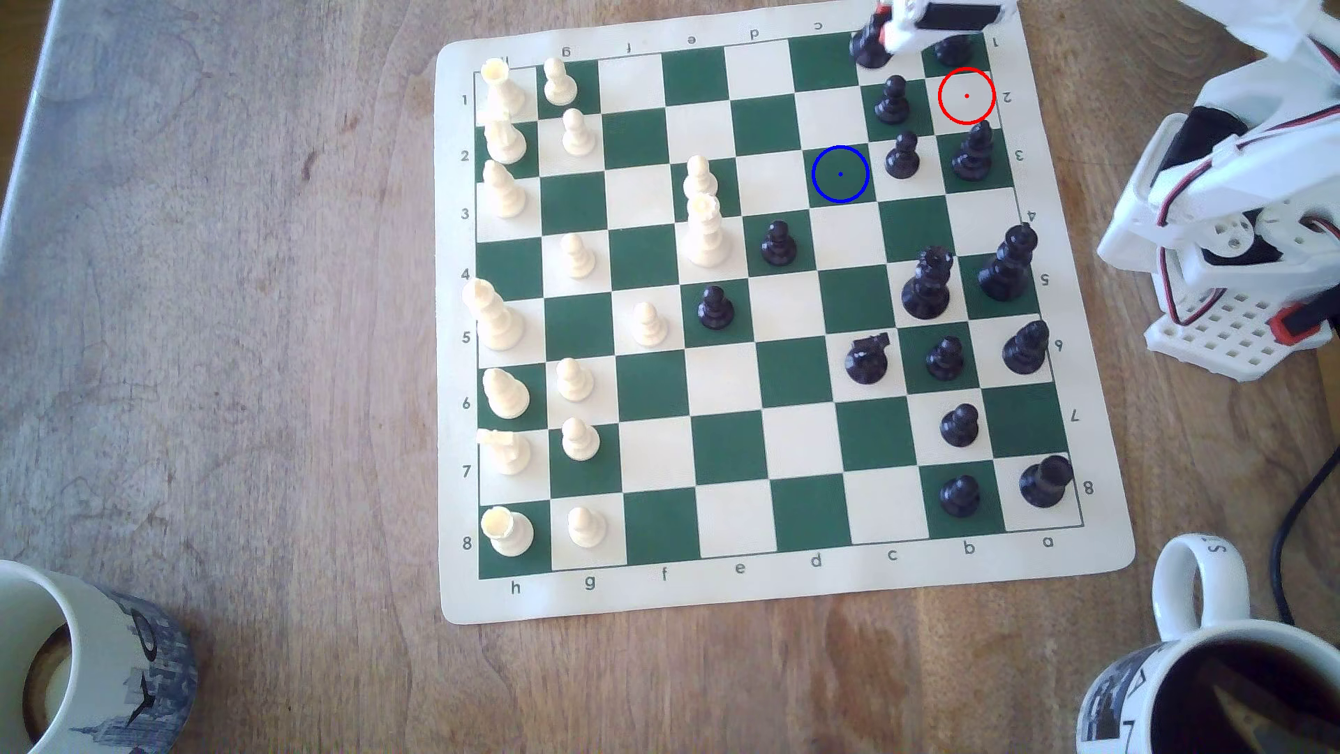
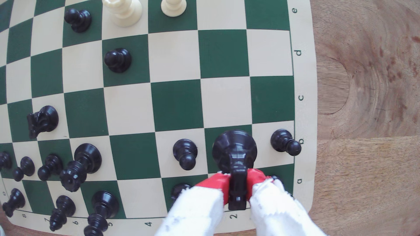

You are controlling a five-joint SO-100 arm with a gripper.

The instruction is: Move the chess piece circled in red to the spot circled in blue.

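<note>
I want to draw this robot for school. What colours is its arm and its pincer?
The arm is chunky white plastic with black motor blocks and thin red, black and white cables looping along it. Its base is a white grid with an orange-red part. The pincer has white fingers with bright red pads at the tips.

The arm [image 1: 1225, 196] is white printed plastic with black motor blocks set into its joints. Thin red, black and white cables loop along its segments. Its base is a white perforated grid with an orange-red part at 3 o'clock. The gripper [image 2: 237, 185] has white fingers [image 2: 197, 211] with red pads [image 2: 216, 182].
</note>
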